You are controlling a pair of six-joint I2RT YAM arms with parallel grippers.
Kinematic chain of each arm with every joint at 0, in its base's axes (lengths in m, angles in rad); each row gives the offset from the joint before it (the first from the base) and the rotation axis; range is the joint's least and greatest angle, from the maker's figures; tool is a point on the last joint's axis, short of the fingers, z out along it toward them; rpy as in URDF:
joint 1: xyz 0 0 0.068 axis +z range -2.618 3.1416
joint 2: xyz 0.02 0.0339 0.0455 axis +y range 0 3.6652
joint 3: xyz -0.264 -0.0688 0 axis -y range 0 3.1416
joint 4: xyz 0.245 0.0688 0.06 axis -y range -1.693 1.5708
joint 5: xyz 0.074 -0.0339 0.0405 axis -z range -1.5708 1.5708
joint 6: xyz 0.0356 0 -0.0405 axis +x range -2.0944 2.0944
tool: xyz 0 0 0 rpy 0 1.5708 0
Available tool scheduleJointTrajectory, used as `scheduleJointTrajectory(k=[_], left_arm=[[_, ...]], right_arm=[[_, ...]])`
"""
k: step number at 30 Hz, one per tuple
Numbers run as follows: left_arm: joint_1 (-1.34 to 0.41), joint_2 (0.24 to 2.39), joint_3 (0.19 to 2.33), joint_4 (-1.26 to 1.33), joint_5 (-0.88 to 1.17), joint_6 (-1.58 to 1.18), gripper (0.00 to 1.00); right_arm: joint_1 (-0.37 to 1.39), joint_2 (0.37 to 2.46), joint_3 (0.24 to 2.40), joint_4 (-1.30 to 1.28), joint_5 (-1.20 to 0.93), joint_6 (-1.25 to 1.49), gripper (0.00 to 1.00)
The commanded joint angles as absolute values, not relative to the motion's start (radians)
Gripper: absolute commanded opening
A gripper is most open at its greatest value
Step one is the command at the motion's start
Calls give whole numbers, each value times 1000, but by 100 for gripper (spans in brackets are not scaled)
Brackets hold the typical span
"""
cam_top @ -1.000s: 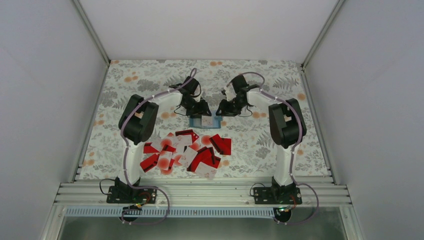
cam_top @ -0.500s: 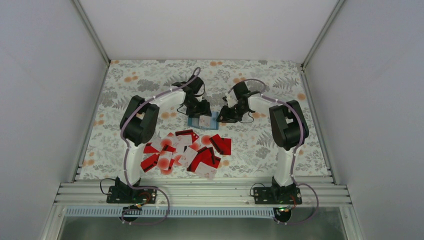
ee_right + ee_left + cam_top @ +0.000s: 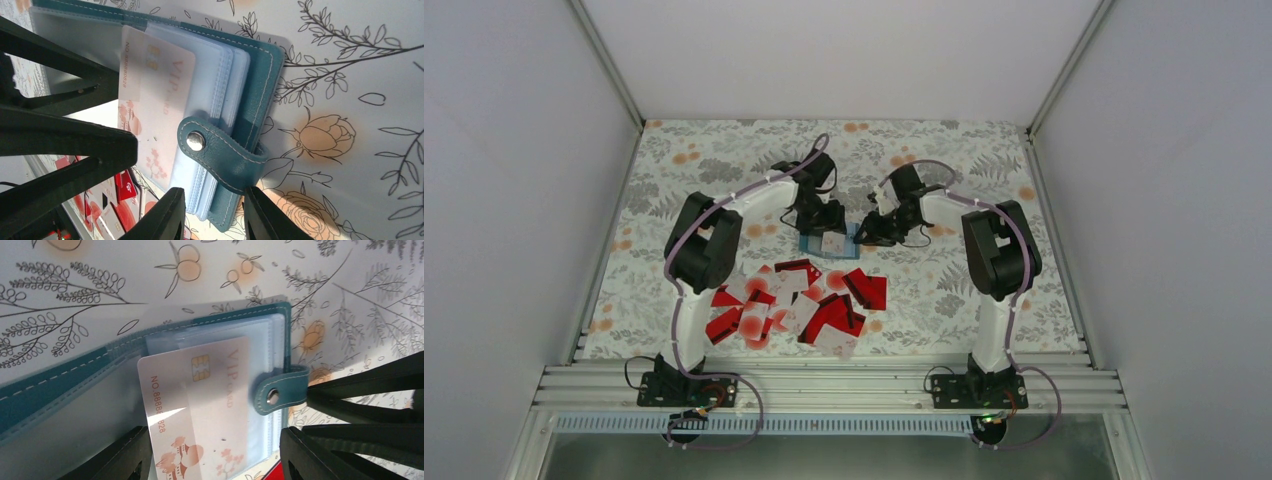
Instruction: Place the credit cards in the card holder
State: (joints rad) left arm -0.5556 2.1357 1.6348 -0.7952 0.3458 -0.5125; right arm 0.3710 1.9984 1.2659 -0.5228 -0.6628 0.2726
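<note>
The teal card holder (image 3: 828, 243) lies open on the floral table between my two grippers. In the left wrist view its teal edge (image 3: 50, 385) frames clear sleeves, and a white VIP card (image 3: 200, 390) sits partly under a frosted sleeve. My left gripper (image 3: 215, 460) is open, with its jaws either side of that card. My right gripper (image 3: 215, 215) is open too, its jaws astride the holder's near edge by the clasp tab (image 3: 215, 150). The red and white credit cards (image 3: 799, 300) lie in a loose pile nearer the arm bases.
White walls close in the table (image 3: 944, 290) on the left, back and right. The left gripper's black fingers (image 3: 65, 140) fill the left of the right wrist view. A few red cards (image 3: 125, 187) show beyond them.
Both wrists have shifted slightly, and my right gripper has come in closer to the holder's right edge. The card pile has not moved.
</note>
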Motion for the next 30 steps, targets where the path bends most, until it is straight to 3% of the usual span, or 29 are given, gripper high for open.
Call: scheduleJointTrajectory(k=[1, 30], left_arm=[[-569, 2153, 1677, -822, 336, -526, 64], [-577, 2121, 1656, -772, 420, -552, 63]], right_arm=[[372, 2012, 1248, -493, -687, 284, 31], [372, 1988, 1247, -487, -689, 283, 28]])
